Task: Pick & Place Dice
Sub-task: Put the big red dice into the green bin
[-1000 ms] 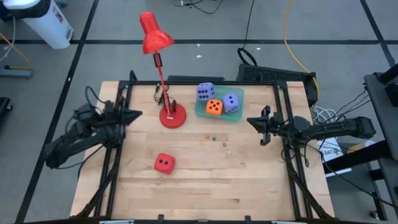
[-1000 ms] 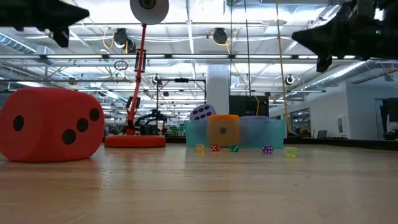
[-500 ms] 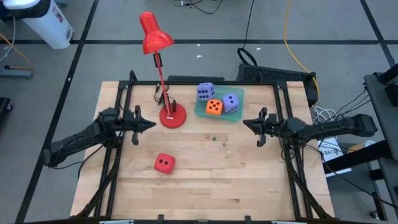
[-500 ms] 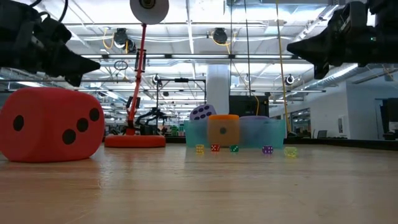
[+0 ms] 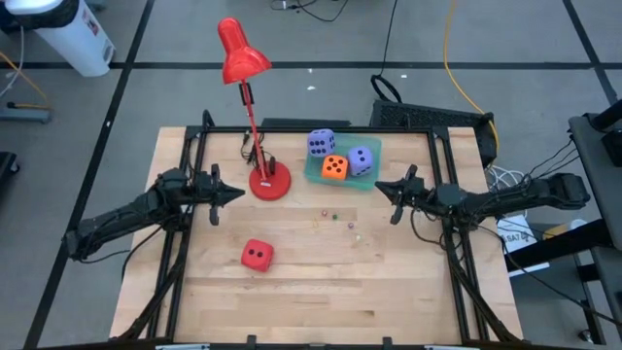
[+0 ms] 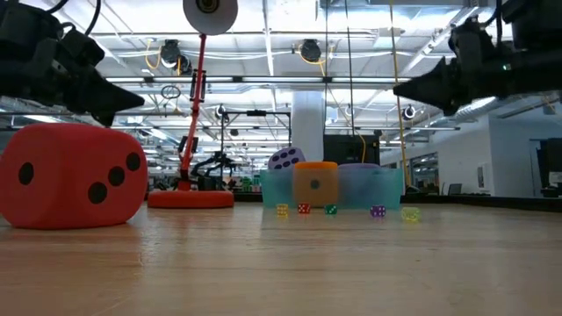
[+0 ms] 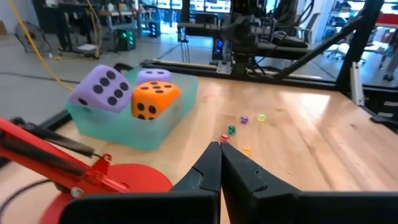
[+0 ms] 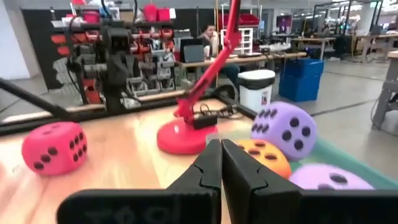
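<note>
A red die (image 5: 257,255) rests on the wooden table, near the front and left of centre; it also shows in the right wrist view (image 8: 55,147). Two purple dice (image 5: 322,144) (image 5: 361,160) and an orange die (image 5: 334,167) lie in a teal tray (image 5: 313,173) at the far middle. My left gripper (image 5: 238,193) hovers shut above the table's left side, near the lamp base and pointing toward the middle. My right gripper (image 5: 377,187) hovers shut on the right, just in front of the tray. Neither holds anything.
A red desk lamp stands on its round base (image 5: 269,182) left of the tray, its arm leaning toward the far edge. Several tiny coloured dice (image 5: 335,216) are scattered in front of the tray. Black frame rails (image 5: 185,243) run along both table sides.
My left gripper has come down and reached out toward the table's middle, ending beside the lamp base, and has kept still since. My right gripper has moved a little toward the table's left and rolled slightly. Both stay shut. The dice have not moved.
</note>
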Controlling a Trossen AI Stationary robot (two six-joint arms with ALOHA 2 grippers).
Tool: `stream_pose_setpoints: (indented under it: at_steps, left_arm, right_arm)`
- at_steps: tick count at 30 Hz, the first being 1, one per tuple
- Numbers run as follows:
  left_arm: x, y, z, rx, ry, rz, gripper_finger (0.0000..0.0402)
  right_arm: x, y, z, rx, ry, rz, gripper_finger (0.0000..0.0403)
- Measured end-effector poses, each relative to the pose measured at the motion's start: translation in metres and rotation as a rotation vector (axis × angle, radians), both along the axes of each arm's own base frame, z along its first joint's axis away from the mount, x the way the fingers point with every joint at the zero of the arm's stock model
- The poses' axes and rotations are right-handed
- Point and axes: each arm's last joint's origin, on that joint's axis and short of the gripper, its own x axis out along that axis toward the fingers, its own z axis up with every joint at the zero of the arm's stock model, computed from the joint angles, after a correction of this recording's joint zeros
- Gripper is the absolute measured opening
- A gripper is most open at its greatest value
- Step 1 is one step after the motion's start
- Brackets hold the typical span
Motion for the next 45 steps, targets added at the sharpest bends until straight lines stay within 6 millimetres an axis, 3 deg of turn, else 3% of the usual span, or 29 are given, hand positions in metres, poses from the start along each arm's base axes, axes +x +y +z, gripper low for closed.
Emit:
stream_pose_setpoints:
  at_steps: [11, 15, 22, 26, 34, 45]
  left_arm:
    - [0.004, 0.000, -0.003, -0.249, 0.054, 0.004, 0.0006]
    - [0.007, -0.009, 0.019, -0.328, 0.077, -0.053, 0.0003]
    - [0.006, -0.025, 0.075, -0.249, 0.245, 0.088, 0.0002]
    - [0.010, -0.033, 0.093, -0.270, 0.375, 0.147, 0.0002]
    - [0.034, -0.061, 0.070, -0.304, 0.720, 0.050, 0.0002]
    - [0.038, -0.101, 0.048, -0.499, 1.014, -0.066, 0.0002]
  right_arm:
    - [0.028, 0.000, -0.001, -0.001, 0.134, 0.004, 0.0000]
    - [0.043, 0.003, 0.010, -0.019, 0.138, 0.084, 0.0000]
    - [0.068, 0.009, 0.024, -0.014, 0.238, 0.079, 0.0000]
    - [0.084, 0.014, 0.031, 0.001, 0.308, 0.022, 0.0000]
    - [0.112, 0.034, 0.031, -0.045, 0.357, 0.105, 0.0000]
    - [0.119, 0.039, 0.025, -0.068, 0.352, 0.125, 0.0000]
